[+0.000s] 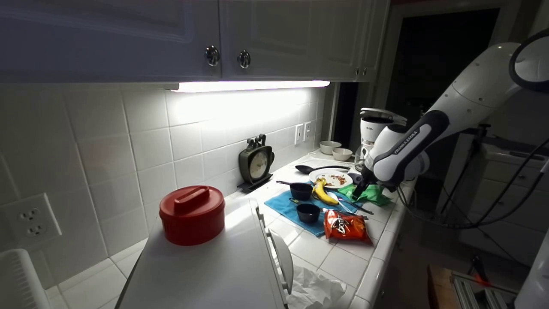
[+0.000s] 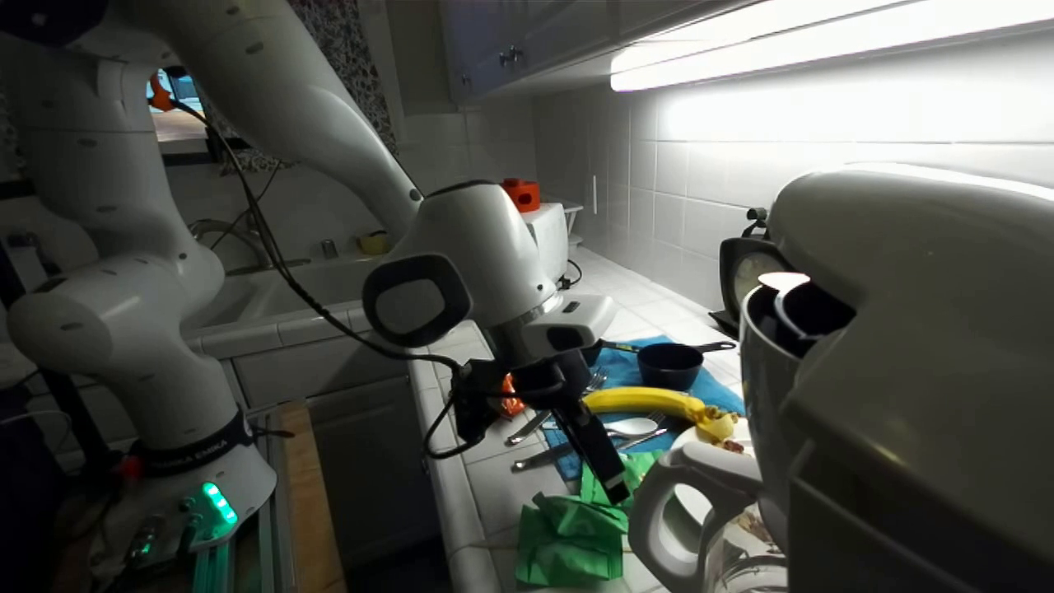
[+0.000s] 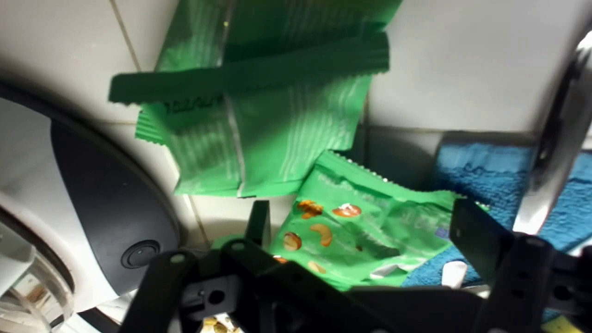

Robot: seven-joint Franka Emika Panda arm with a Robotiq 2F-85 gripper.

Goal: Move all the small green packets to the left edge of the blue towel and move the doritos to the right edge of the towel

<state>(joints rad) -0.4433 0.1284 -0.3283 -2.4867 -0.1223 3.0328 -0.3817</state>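
Green and crinkled, one packet overlaps the nubby towel.

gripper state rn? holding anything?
Gripper: open, jaws wide apart, holding nothing; in the wrist view a nut-printed green packet shows between them.

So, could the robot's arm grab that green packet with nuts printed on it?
Likely yes: the gripper stands open over the nut-printed packet, and nothing seems to cover the packet's middle.
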